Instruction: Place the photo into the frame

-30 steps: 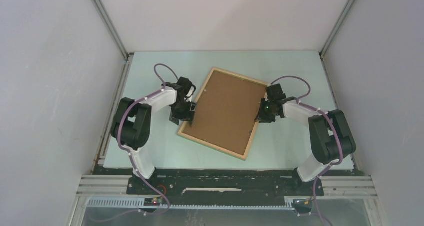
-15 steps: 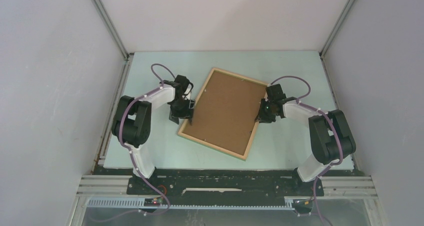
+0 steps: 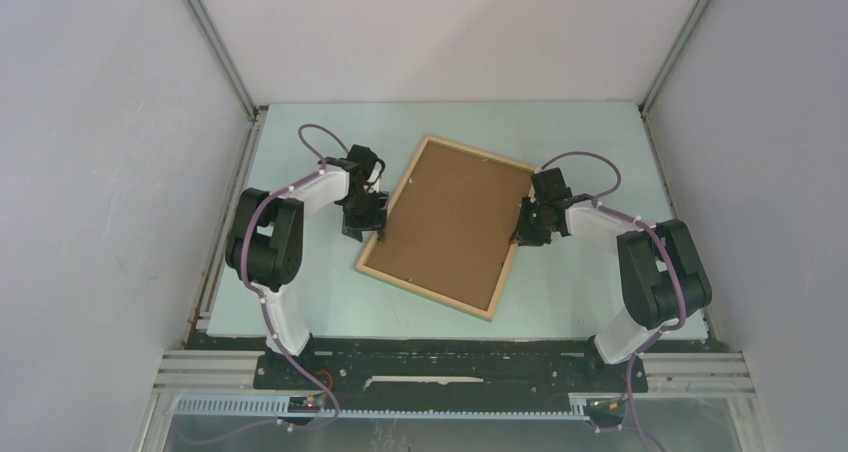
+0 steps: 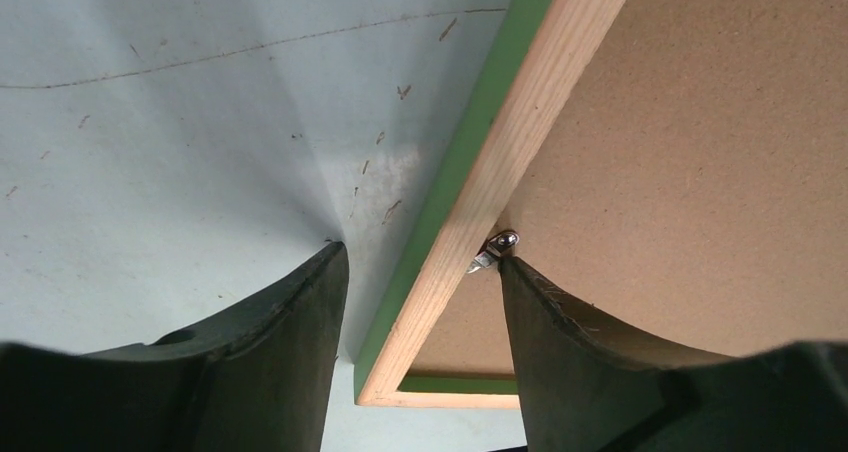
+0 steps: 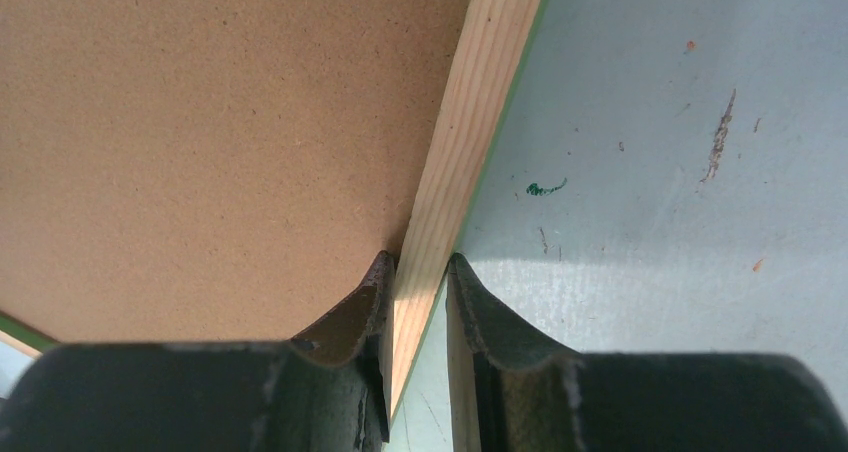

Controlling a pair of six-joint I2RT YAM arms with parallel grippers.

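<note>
Wooden frame (image 4: 520, 102), metal clip (image 4: 497, 242) beside left tool (image 4: 420, 255)

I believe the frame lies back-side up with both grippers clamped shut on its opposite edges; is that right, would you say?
Not quite: only the right gripper is clamped on the frame. The left wrist view shows the left gripper open, its jaws straddling the frame's edge with a visible gap on the outer side. The frame does lie back-side up.

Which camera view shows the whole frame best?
The top view: all four sides of the frame are visible. The left wrist view shows one side and a corner; the right wrist view shows only a stretch of one side and a bit of another.
</note>
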